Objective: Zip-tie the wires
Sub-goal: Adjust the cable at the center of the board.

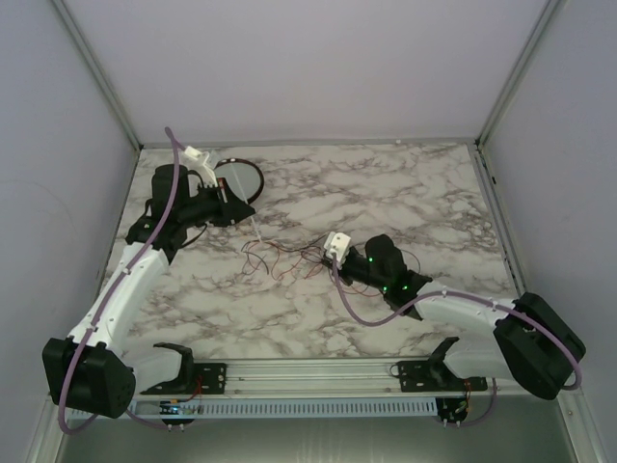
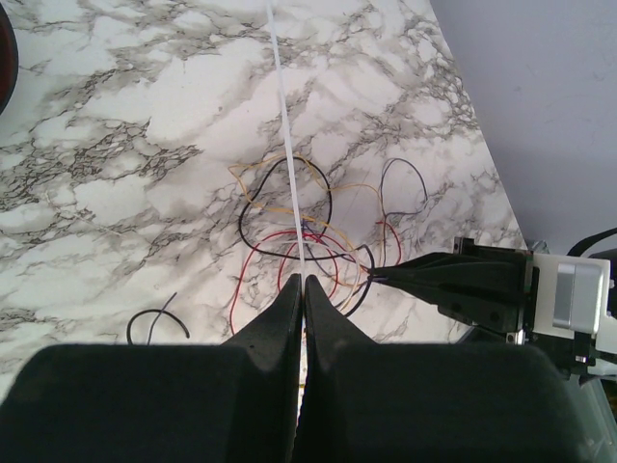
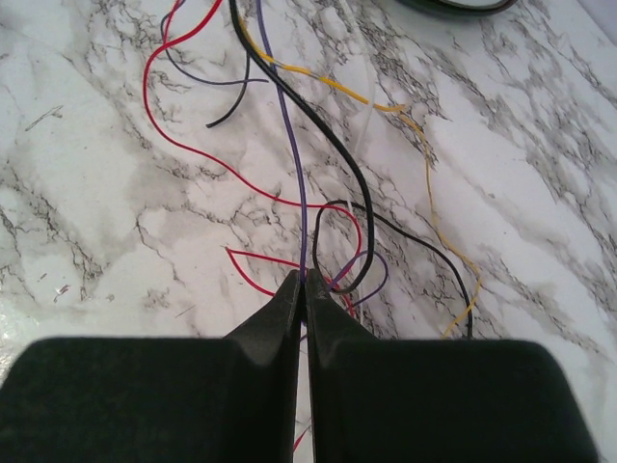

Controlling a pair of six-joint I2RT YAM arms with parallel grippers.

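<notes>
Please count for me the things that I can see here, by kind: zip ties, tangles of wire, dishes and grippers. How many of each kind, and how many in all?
White zip tie: 1
Tangle of wires: 1
Round dish: 1
Grippers: 2, the left gripper and the right gripper
Total: 5

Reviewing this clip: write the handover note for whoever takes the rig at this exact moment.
Right tool: shut on the loose tangle of thin red, black, yellow and purple wires, which lies spread on the marble table.
Left tool: shut on the thin white plastic zip tie, which stretches out over the tangle.
Done: both things are gripped.
To do: no loop shows around the wires yet. Wrap the zip tie round them, thread it, cinch.
</notes>
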